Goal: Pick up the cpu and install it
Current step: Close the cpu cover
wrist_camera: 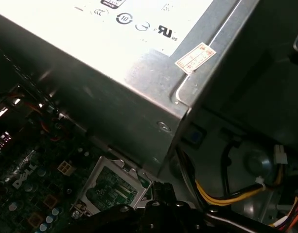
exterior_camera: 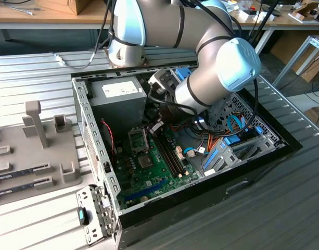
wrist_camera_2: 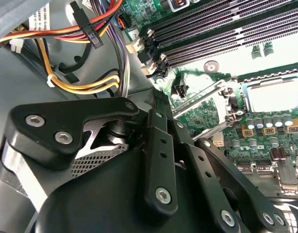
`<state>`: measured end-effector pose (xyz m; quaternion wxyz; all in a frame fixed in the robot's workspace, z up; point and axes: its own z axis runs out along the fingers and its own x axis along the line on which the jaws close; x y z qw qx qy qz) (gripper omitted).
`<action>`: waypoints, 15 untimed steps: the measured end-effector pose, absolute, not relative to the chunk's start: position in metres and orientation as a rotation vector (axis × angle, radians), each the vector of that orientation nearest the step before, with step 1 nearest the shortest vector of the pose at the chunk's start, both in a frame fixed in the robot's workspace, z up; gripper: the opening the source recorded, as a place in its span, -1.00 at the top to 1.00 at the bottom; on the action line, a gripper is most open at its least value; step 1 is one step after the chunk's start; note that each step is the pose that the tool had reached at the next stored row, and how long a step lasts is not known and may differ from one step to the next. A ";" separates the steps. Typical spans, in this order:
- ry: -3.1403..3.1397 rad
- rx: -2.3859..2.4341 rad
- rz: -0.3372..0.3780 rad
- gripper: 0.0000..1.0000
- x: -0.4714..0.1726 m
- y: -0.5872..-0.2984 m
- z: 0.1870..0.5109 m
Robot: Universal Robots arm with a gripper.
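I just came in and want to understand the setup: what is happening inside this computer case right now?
A robot arm reaches into an open PC case. Its hand is low over the motherboard, next to the power supply and close to the socket. The job is to install the cpu, but the hand does not hold it, and I cannot tell whether it already sits in the socket.
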<state>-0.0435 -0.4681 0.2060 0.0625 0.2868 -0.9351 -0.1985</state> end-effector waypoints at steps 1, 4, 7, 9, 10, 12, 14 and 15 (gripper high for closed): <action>-2.825 0.869 -0.603 0.79 -0.044 -0.468 0.206; -2.824 0.873 -0.609 0.79 -0.044 -0.469 0.208; -2.821 0.879 -0.618 0.79 -0.044 -0.470 0.211; -2.820 0.883 -0.622 0.79 -0.044 -0.470 0.212; -2.818 0.885 -0.624 0.79 -0.044 -0.470 0.213; -2.816 0.892 -0.625 0.79 -0.044 -0.470 0.214; -2.813 0.896 -0.625 0.79 -0.044 -0.471 0.216; -2.813 0.898 -0.625 0.79 -0.044 -0.471 0.216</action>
